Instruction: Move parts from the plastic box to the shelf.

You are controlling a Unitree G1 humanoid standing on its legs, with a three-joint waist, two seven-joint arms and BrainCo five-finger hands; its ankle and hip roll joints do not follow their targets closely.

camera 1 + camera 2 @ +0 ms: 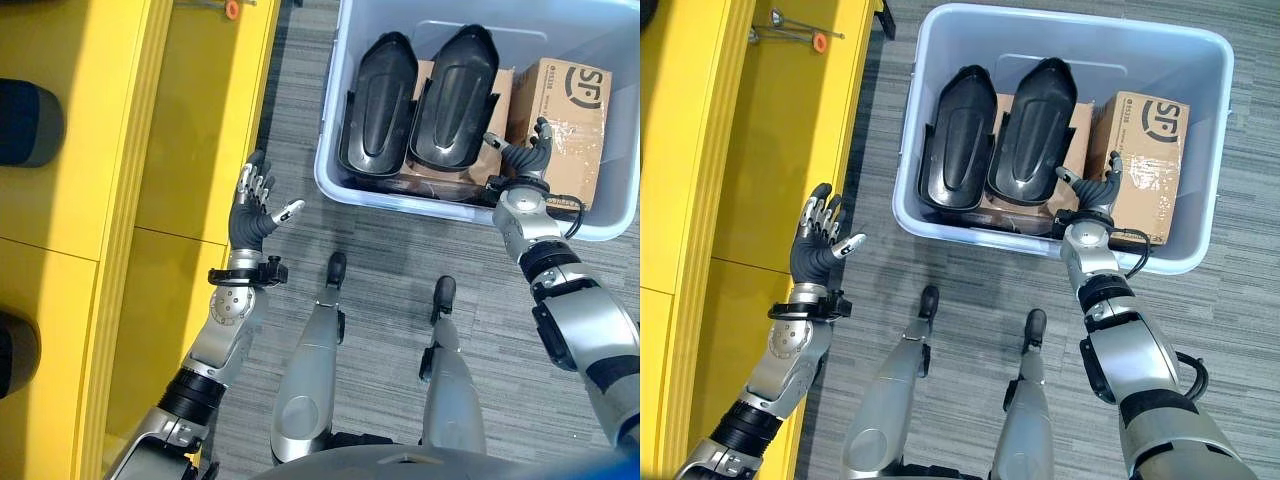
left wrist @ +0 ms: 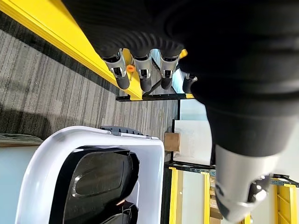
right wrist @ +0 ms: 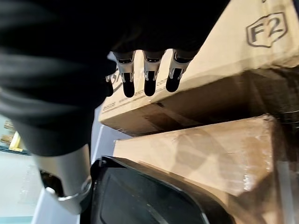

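Two black moulded parts lie side by side in the plastic box (image 1: 1210,150), leaning on its near-left portion. The left part (image 1: 956,135) and the right part (image 1: 1031,128) are touching along their long edges, rounded ends pointing to the far wall. Both rest on a flat cardboard box (image 1: 1025,205) beneath them. A second, taller cardboard box (image 1: 1143,160) stands just beside the right part, against the box's right portion.

The right hand (image 1: 1092,192) is inside the plastic box, over the near rim, between the right part and the taller cardboard box. Its fingers (image 3: 149,77) are straight and slightly spread, with the thumb (image 3: 65,179) apart from them; they grip nothing. In the right wrist view the fingertips hang just in front of the cardboard, with the edge of a black part below them; contact with the cardboard cannot be confirmed.

The left hand (image 1: 252,208) is raised above the grey carpet floor (image 1: 960,270), well apart from the plastic box and just beside the front edge of the yellow shelf (image 1: 190,150). Its fingers are extended and relaxed, thumb out to the side, and it is empty.

An orange-tipped metal item (image 1: 818,41) lies on the far part of the shelf.
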